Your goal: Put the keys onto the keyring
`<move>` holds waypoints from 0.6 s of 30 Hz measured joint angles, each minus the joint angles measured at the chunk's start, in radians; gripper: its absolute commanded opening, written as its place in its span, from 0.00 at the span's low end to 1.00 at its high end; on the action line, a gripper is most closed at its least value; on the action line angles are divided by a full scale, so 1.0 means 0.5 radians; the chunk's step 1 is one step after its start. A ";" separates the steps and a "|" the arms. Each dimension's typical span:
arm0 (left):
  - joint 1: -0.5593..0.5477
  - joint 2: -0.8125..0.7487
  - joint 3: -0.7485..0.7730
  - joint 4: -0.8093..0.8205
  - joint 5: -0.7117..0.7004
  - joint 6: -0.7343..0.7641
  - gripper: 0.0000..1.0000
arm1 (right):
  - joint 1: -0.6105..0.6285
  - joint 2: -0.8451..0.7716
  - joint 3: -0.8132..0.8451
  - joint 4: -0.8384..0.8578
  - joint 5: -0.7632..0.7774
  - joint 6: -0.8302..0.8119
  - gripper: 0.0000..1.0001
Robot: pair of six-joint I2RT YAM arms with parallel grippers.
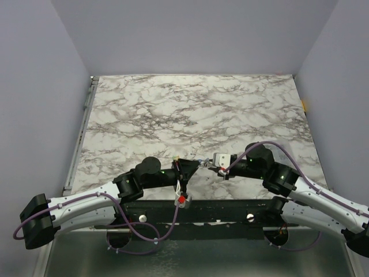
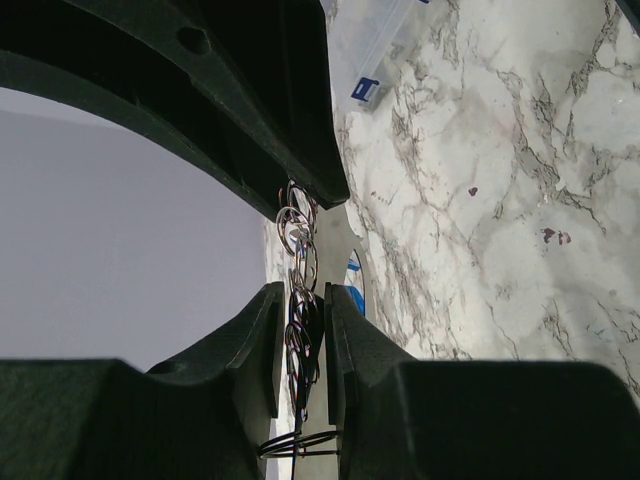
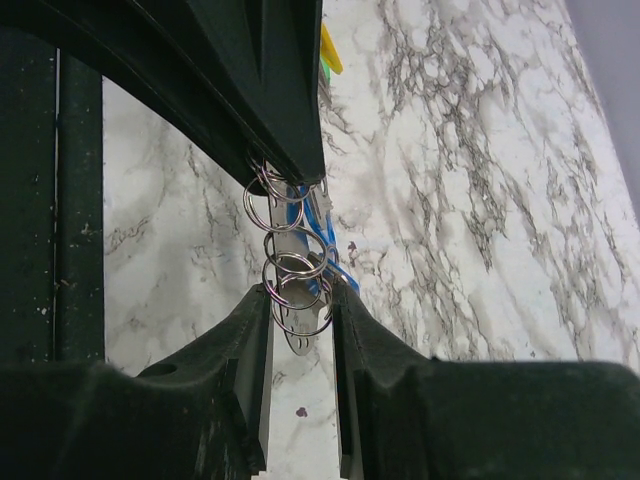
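My two grippers nearly meet tip to tip well above the marble table [image 1: 190,115] near its front edge. A short chain of small silvery rings, the keyring [image 3: 297,290], hangs between them, with a flat silver tag [image 3: 303,338] behind it. My right gripper [image 3: 300,298] is shut across the lowest ring. My left gripper [image 2: 303,298] is shut on the same chain [image 2: 298,235], seen edge-on. A blue key [image 3: 303,215] hangs on the rings and also shows in the left wrist view [image 2: 355,272]. Yellow [image 3: 329,48] and green [image 3: 324,70] key heads peek past the left gripper. In the top view the left gripper [image 1: 195,164] and right gripper [image 1: 209,166] nearly touch.
A metal rail [image 1: 81,138] runs along the table's left edge. Grey walls enclose the back and sides. A small yellow object [image 1: 304,105] sits at the right edge. A white block [image 1: 221,158] sits on the right gripper. The black base bar [image 1: 190,209] lies below the grippers.
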 measured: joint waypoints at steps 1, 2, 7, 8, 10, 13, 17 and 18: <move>-0.002 0.000 -0.001 0.000 -0.001 0.000 0.00 | 0.000 0.000 0.000 -0.001 0.000 0.002 0.17; -0.002 0.000 -0.001 0.000 -0.002 0.000 0.00 | 0.000 0.000 0.000 -0.002 0.001 0.003 0.16; -0.010 0.000 -0.001 0.001 -0.016 -0.002 0.00 | 0.000 -0.005 0.000 -0.006 0.035 0.047 0.04; -0.012 0.000 -0.001 0.004 -0.024 -0.003 0.00 | 0.000 -0.008 0.000 -0.005 0.052 0.055 0.02; -0.013 0.000 -0.001 0.018 -0.038 -0.008 0.00 | 0.003 -0.015 0.000 0.000 0.092 0.079 0.01; -0.013 0.000 -0.003 0.063 -0.082 -0.043 0.00 | 0.006 -0.019 0.002 0.020 0.167 0.123 0.01; -0.021 0.014 -0.003 0.143 -0.168 -0.094 0.00 | 0.009 0.006 0.052 0.034 0.293 0.223 0.01; -0.022 0.019 -0.003 0.163 -0.192 -0.101 0.00 | 0.009 0.009 0.062 0.035 0.314 0.243 0.01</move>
